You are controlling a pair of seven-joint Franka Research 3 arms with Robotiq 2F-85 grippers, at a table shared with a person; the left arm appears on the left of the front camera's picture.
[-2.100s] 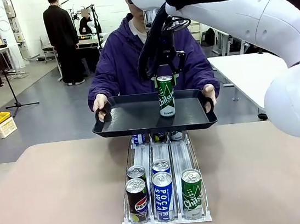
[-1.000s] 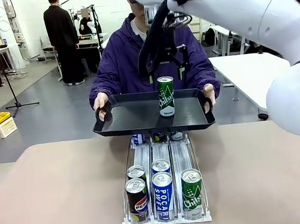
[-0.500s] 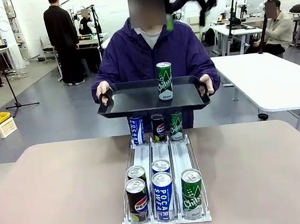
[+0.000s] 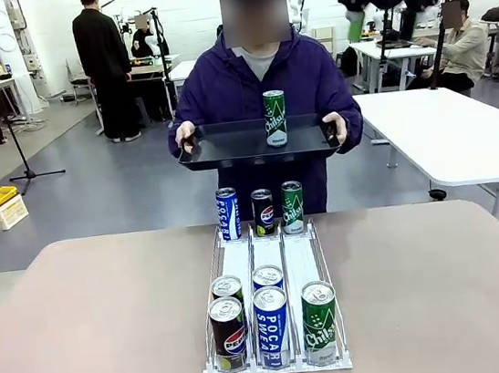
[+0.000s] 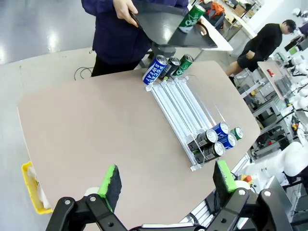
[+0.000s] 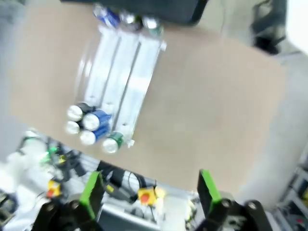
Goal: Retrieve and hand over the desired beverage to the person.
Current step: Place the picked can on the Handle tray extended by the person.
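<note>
Trainee: End effectors first. What have they got?

Operator: Nothing. The left end effector [image 5: 166, 174] has its green pads [image 5: 109, 180] spread wide with only air between them. The right end effector [image 6: 149, 185] is the same, wide apart and empty, though its view is smeared.

Trainee: And under them?

Operator: Well below both lies the light brown table [image 4: 94, 336], carrying the clear plastic three-lane can rack [image 4: 238, 260]. At the rack's end nearest the left end effector sit a black Pepsi can [image 4: 228, 332], a blue Pocari Sweat can [image 4: 272, 324] and a green Chilsung can [image 4: 320, 320], with two more cans [image 4: 227, 288] just behind. At the end farthest from it stand three upright cans [image 4: 263, 210]: blue, black and green.

Trainee: Where's the drink itself?

Operator: Beyond the rack. The tall green soda can [image 4: 275, 118] stands upright on the shallow black plastic tray [image 4: 217, 147]. The person in the dark purple hooded jacket [image 4: 218, 89] holds that tray by both ends. It sits lower than the right end effector, to its left and well apart from it.

Trainee: So the step?

Operator: I'd judge the handover done, so the arms' job is to get clear. Carry the right end effector high and route it away from the person's head and the tray. Leave the pads apart and don't dip over the rack. A clipped tray could tip that tall can. Move smoothly, then park both arms on our side of the table.
</note>
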